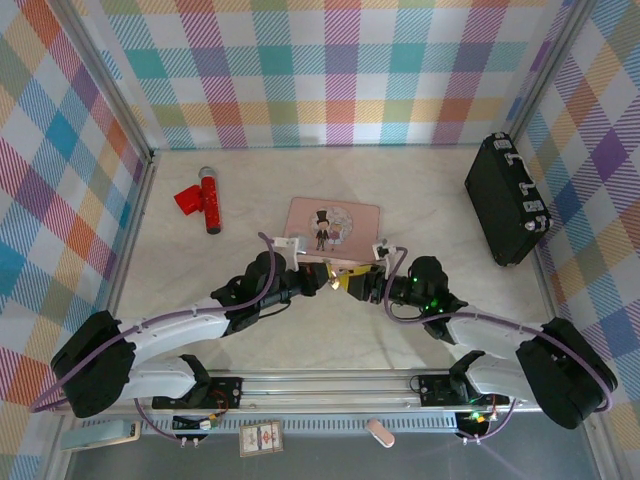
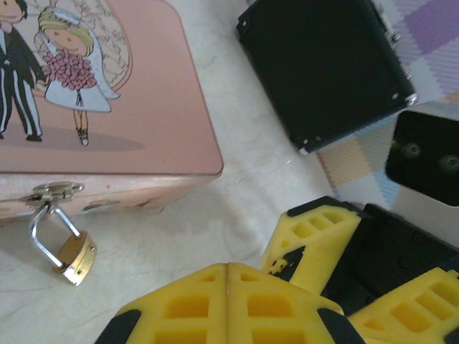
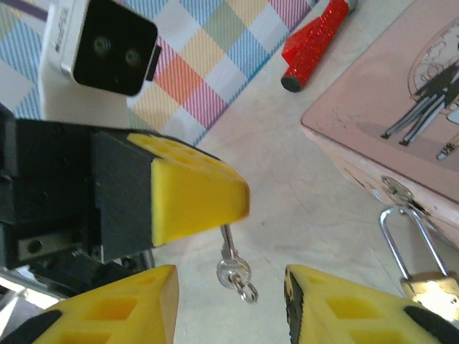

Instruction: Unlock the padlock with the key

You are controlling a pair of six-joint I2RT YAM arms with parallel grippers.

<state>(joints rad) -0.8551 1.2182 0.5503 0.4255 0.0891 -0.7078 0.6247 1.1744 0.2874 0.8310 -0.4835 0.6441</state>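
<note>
No text, label, brand or number is showing clearly enough to read; the small rectangular printed card [image 1: 260,437] in the top view is showing only blurred marks.

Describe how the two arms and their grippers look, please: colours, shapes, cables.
Both the left arm and right arm have white links between black joints, each trailed by a purple cable. The left gripper and right gripper are black with blocky yellow fingers moulded with square recesses. Green lights glow on the right arm.
</note>
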